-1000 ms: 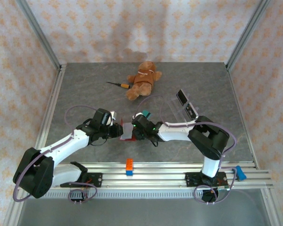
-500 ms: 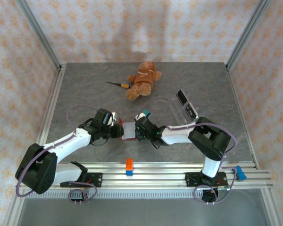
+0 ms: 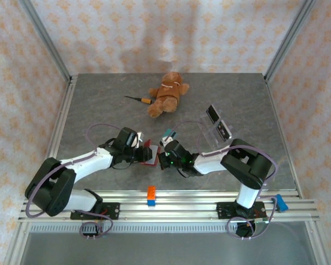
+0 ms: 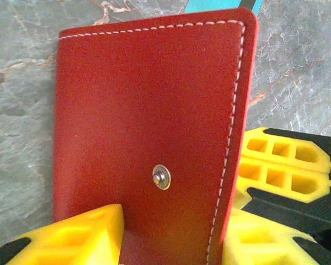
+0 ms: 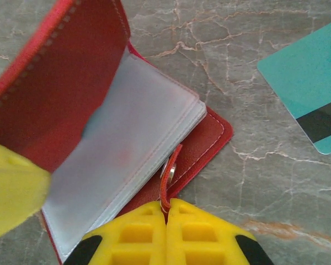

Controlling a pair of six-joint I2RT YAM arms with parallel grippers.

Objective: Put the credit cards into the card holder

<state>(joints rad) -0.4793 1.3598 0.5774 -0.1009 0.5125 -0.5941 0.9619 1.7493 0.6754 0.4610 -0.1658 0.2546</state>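
Grey tabletop (image 3: 99,105) carries the card holder (image 3: 149,154), pinched by the right gripper.

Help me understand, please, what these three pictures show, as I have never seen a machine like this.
These are two robot arms bolted at the near edge of a table, each ending in a two-finger gripper. The wide picture comes from a fixed camera above. The two close-ups come from cameras on the wrists.

The left gripper holds the cover of the red card holder raised. The right gripper pinches its snap tab, so the clear sleeves lie open. A teal card lies on the table beside it.

Farther back are a teddy bear, a screwdriver and a clear stand. An orange-and-blue block sits near the arms' bases.
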